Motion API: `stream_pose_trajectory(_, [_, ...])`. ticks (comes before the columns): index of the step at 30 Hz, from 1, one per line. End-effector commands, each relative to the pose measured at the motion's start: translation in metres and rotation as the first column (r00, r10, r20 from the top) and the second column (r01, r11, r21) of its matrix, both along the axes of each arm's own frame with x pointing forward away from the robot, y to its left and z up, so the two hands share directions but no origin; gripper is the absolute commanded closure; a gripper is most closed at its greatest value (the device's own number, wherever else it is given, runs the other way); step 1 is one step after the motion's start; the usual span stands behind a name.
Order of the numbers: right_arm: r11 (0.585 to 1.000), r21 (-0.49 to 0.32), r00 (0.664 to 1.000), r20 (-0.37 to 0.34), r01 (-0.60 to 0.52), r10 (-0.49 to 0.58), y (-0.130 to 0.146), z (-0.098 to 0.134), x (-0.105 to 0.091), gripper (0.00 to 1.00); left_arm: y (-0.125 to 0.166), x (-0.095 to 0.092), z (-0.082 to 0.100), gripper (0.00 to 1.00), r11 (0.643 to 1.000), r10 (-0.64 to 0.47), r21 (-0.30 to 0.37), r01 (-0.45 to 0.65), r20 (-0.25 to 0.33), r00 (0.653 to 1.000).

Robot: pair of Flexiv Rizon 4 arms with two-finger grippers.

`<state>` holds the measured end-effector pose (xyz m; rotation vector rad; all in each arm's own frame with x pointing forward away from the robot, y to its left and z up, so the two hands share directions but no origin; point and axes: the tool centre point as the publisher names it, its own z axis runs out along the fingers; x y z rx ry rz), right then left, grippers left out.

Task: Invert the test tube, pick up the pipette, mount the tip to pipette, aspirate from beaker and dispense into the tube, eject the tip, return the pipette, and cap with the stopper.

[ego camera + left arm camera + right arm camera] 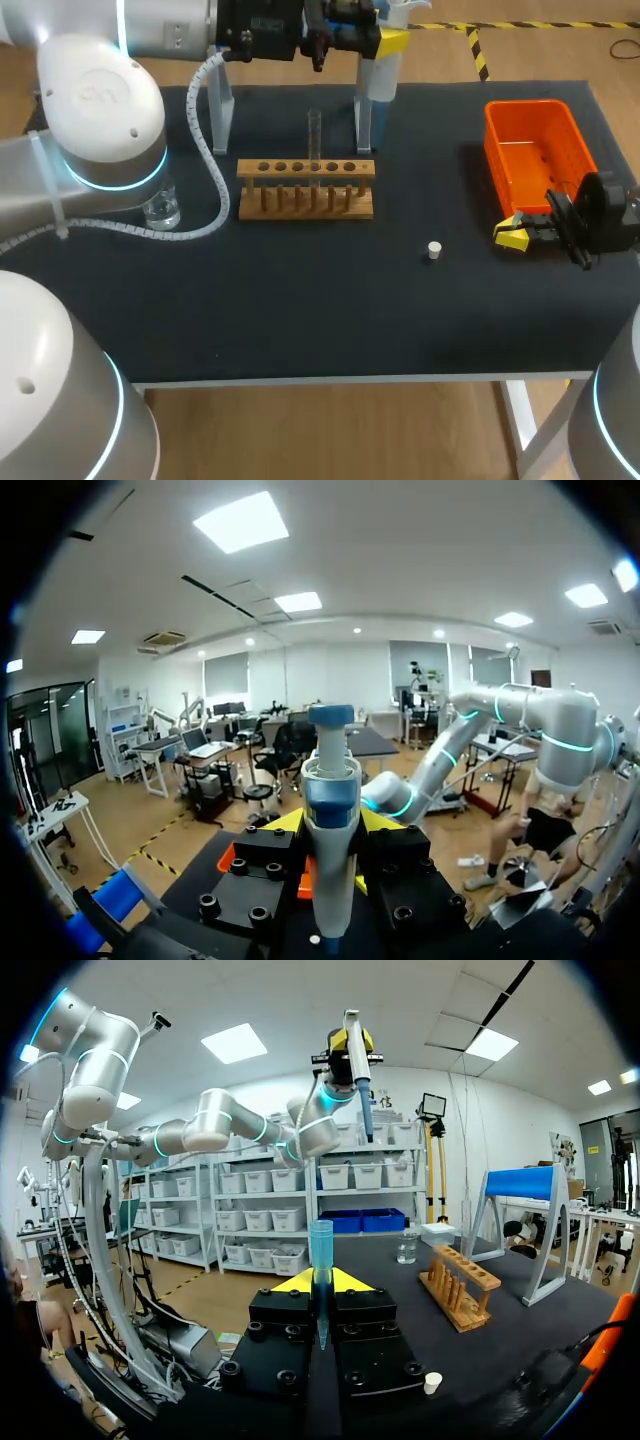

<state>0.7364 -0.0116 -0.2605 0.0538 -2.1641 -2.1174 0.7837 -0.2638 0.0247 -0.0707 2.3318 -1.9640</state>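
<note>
My left gripper (388, 42) is at the table's far edge, shut on the blue-and-white pipette (383, 75). In the left wrist view the pipette (330, 820) stands upright between the yellow fingers. My right gripper (513, 232) is low beside the orange bin, shut on a clear blue pipette tip (320, 1265) that points down between its fingers. A glass test tube (314, 150) stands upright in the wooden rack (306, 188). The beaker (161, 210) with clear liquid sits left of the rack. The white stopper (433, 250) lies on the mat, right of the rack.
An orange bin (535, 145) stands at the back right. The pipette stand's white legs (364, 125) rise behind the rack, below the held pipette. The table has a dark mat (300, 300).
</note>
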Motion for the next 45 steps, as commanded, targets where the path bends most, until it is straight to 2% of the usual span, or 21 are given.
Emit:
stream_pose_trajectory(1, [1.000,-0.002,1.000,0.001,0.000,0.000,-0.0007,0.0001,-0.0007,1.00,0.0031,-0.0020,-0.0047,1.00,1.000,0.001,-0.019,-0.001,0.003,1.000])
stream_pose_trajectory(45, [1.000,-0.002,1.000,0.001,0.000,0.000,-0.0007,0.0001,-0.0007,1.00,0.0036,0.0004,-0.0122,1.00,1.000,0.009,0.002,-0.009,-0.002,1.000])
